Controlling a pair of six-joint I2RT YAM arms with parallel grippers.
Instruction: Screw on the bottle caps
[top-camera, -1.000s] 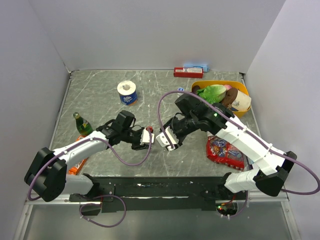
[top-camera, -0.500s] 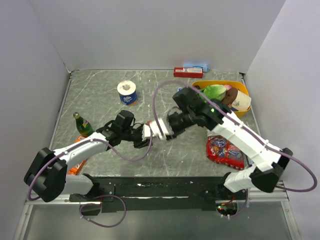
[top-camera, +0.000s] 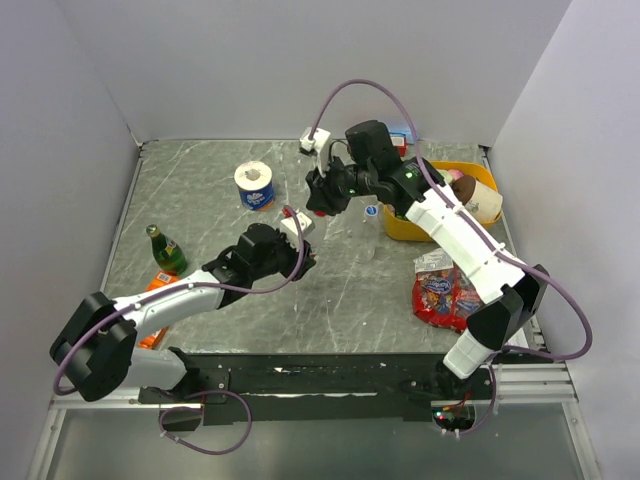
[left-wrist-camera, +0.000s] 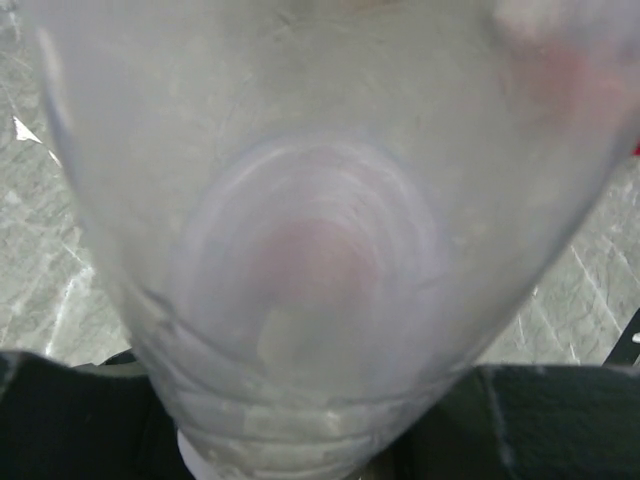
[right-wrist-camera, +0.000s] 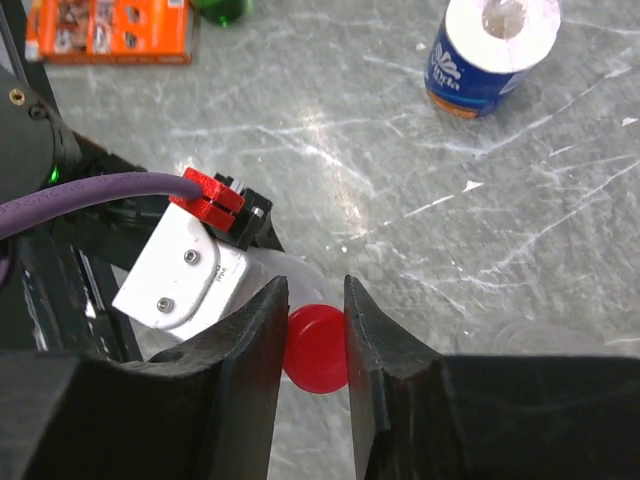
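- tabletop (top-camera: 200, 215): grey marbled slab, pale scratches and veins across it.
- walls (top-camera: 300, 60): plain white, closing the left, far and right sides.
- paper roll (top-camera: 254, 185): blue-wrapped, upright, far left of centre.
- green bottle (top-camera: 165, 250): upright near the left edge, just far of the orange box (top-camera: 155, 320), which the left arm partly covers.
- yellow bin (top-camera: 400, 228): far right, largely hidden by the right arm; contents not legible.
- snack bag (top-camera: 445, 298): red, flat on the right side, part under the arm.
- blue cap (top-camera: 371, 211): on an upright clear bottle, just left of the bin.
- left tool (top-camera: 297, 238): mid-tabletop, clamped round a clear bottle (left-wrist-camera: 320, 250), which fills its wrist view in a blur; neck and label cannot be made out.
- right tool (right-wrist-camera: 313, 310): reached across, above the left tool, fingers narrow and pressed to both sides of the red cap (right-wrist-camera: 318, 350).
- Whether the cap touches the bottle mouth cannot be told.
- Faint clear outline at the right of the right wrist view: not identifiable.
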